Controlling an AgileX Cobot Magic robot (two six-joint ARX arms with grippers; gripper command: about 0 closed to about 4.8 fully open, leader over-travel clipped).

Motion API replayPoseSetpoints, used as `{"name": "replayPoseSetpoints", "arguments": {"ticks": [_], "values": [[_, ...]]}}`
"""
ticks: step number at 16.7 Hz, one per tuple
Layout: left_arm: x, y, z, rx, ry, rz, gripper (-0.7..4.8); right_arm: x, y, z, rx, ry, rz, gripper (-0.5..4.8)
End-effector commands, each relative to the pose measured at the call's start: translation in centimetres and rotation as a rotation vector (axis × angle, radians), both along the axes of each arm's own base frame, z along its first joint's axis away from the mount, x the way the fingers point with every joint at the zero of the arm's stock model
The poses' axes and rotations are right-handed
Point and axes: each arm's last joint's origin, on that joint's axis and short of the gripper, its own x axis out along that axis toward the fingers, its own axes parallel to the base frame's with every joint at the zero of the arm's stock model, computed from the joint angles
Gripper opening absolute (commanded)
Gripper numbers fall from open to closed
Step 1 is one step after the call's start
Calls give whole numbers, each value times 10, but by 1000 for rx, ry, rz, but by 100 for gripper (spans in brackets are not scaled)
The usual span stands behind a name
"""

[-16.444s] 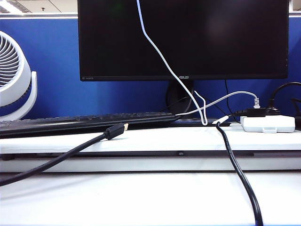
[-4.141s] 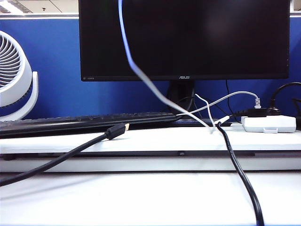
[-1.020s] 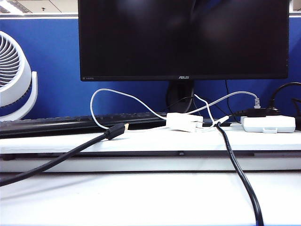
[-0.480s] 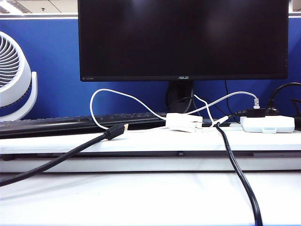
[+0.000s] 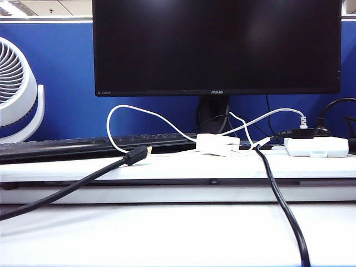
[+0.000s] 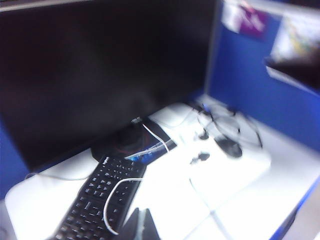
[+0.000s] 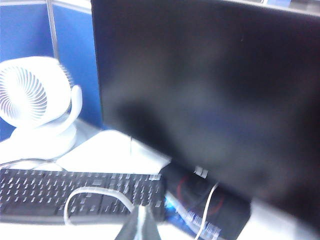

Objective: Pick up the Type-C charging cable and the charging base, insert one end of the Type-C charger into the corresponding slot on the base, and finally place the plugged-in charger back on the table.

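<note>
Type-C charging cable is seen on the raised shelf of the table, and one end of it appears to be seated in the charging base; the exact joint is too small to be confirmed. The base is laid flat just in front of the monitor stand, and the cord rises from it toward 10 o'clock, makes a free loop above the keyboard and comes down near the gold tip of the thick black cable. This resting position is judged to mean that the plugged-in pair is already put back, so nothing needs to be held.

Neither gripper is found in the exterior view. The left gripper is shown in the left wrist view with fingers pressed together and empty; the white loop is seen at about 10 o'clock from its tip, close but apart. The right gripper is likewise brought together on nothing, with the loop at about 10 o'clock over the keyboard. The larger white box stays at 3 o'clock from the base, well apart.
</note>
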Motion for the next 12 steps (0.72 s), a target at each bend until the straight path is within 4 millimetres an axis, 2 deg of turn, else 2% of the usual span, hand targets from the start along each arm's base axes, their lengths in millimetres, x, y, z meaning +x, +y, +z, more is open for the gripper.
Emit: {"name": "replayPoseSetpoints", "arguments": {"ticks": [1, 2, 3, 4, 7, 8, 9, 12], "values": [[2, -8, -6, 78, -13, -69, -6, 7, 1, -34, 97, 5, -71, -1], [2, -10, -7, 88, -9, -71, -6, 5, 0, -50, 112, -28, -90, -1], [2, -10, -7, 87, -7, -80, -6, -1, -3, -87, 147, -71, -88, -1], [2, -10, -7, 82, -2, -81, -6, -4, -4, -111, 160, -74, -96, -1], [2, -9, -7, 77, 0, -78, -6, -10, -8, -213, 108, 33, -139, -1], [2, -9, -7, 68, 7, -76, -6, -12, -10, -269, 132, 174, -175, -1], [2, -9, -7, 65, 10, -75, -6, -14, -11, -294, 135, 217, -188, -1], [1, -8, -7, 52, 18, -72, -6, -22, -15, -329, 121, 237, -245, -1]]}}
